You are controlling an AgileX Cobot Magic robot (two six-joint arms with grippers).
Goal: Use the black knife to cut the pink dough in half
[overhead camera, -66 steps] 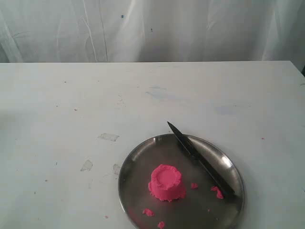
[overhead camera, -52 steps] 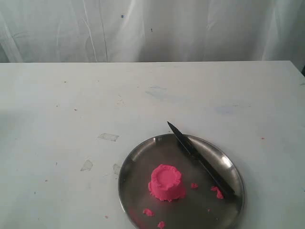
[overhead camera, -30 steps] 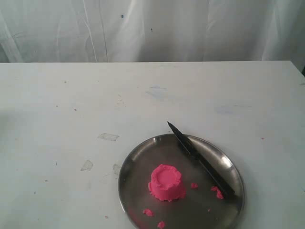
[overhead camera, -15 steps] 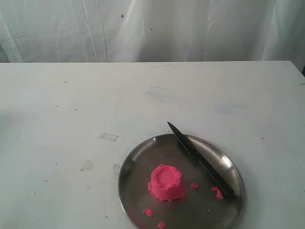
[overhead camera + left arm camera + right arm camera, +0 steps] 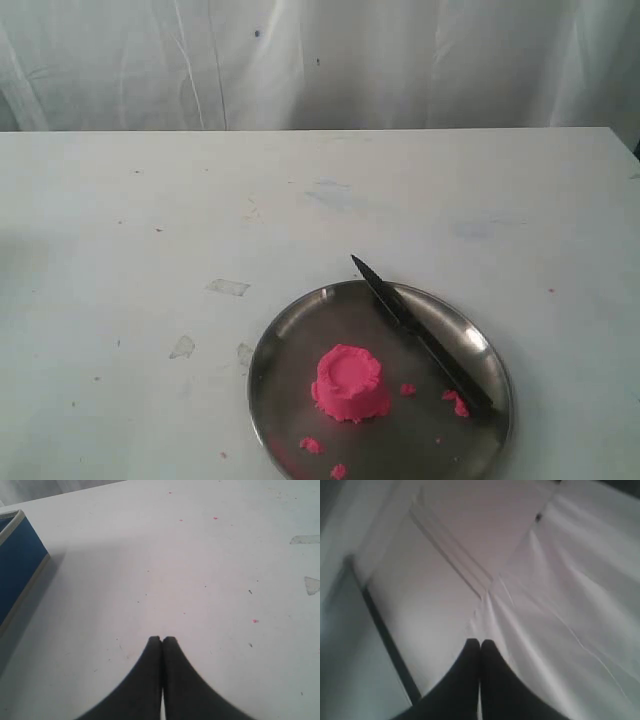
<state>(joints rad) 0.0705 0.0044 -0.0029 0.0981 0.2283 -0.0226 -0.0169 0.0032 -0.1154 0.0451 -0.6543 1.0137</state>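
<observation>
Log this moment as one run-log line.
phase: pre-grasp | left gripper: shut, empty | right gripper: shut, empty | black knife: on plate, untouched | pink dough: whole

- White table (image 5: 150, 220), scuffed and speckled with small stains.
- Round steel plate (image 5: 290, 345) sits on it toward the near edge.
- Clear tape scraps (image 5: 228, 287) stuck left of the plate.
- Blue box (image 5: 17, 565) rests on it in the left wrist view.
</observation>
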